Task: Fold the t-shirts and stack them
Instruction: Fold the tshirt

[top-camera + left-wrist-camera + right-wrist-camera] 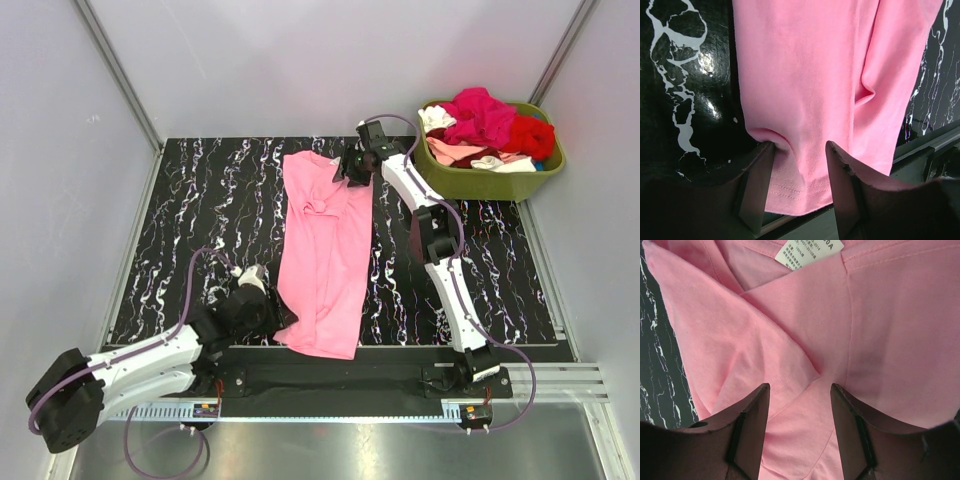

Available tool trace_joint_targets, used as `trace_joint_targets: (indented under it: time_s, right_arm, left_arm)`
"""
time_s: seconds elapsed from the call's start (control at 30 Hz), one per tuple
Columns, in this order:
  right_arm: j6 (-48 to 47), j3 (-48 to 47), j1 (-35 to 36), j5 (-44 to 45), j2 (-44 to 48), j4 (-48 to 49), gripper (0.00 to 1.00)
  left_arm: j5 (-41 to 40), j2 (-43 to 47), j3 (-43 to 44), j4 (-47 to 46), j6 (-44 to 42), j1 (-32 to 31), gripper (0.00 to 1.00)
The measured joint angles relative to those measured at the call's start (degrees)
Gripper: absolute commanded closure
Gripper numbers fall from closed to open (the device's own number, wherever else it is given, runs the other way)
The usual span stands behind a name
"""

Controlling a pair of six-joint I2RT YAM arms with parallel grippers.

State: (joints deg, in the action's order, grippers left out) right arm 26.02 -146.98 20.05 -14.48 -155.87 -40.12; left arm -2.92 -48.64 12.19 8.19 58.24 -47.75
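A medium pink t-shirt [325,260] lies lengthwise on the black marbled table, folded narrow, with its collar end far and its hem near. My left gripper [272,318] is at the hem's near-left corner. In the left wrist view its jaws [800,147] stand apart astride the stitched hem [790,192], and the left finger pushes a small fold into the cloth. My right gripper [355,165] is at the far right shoulder. Its jaws [800,387] stand apart over overlapping pink layers [865,330], just below the white neck label [810,251]. More t-shirts [485,120], magenta, red, pale pink and white, are heaped in the tub.
The olive-green tub [480,185] sits at the back right corner, close to the right arm's elbow. The shirt's hem reaches over the table's near edge with its metal rail [400,375]. Grey walls enclose the table on three sides.
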Motion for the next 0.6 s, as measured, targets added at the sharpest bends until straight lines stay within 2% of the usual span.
trace_joint_targets:
  time_s: [0.3,0.6]
  right_arm:
    - [0.3,-0.8,0.0,0.0,-1.1,0.4,0.47]
    - [0.8,-2.3,0.0,0.2,-2.4,1.5,0.61]
  left_arm:
    - [-1.6,0.1,-0.2,-0.4,0.3,-1.7,0.5]
    - [-3.0,-3.4,-0.1,-4.3,2.0,-3.8,0.51]
